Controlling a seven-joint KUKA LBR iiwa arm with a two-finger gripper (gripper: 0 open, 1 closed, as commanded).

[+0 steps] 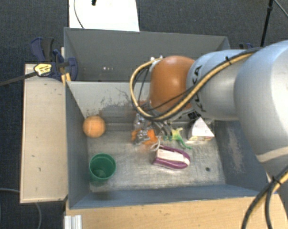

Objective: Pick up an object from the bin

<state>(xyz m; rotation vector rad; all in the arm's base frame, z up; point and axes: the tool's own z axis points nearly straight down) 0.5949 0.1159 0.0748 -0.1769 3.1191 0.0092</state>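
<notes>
The gripper [143, 131] sits low over the middle of the grey bin [134, 97], under the arm's orange cover. Whether it is open or closed cannot be told. A small orange piece [151, 137] lies right against it, on its view-right side. Just past that lies a green piece [178, 137]. A purple and white object [171, 157] lies slightly nearer the camera. Farther right stands a white box [201, 129]. Well to the gripper's view-left are an orange ball [94, 126] and an upright green cup [102, 166].
</notes>
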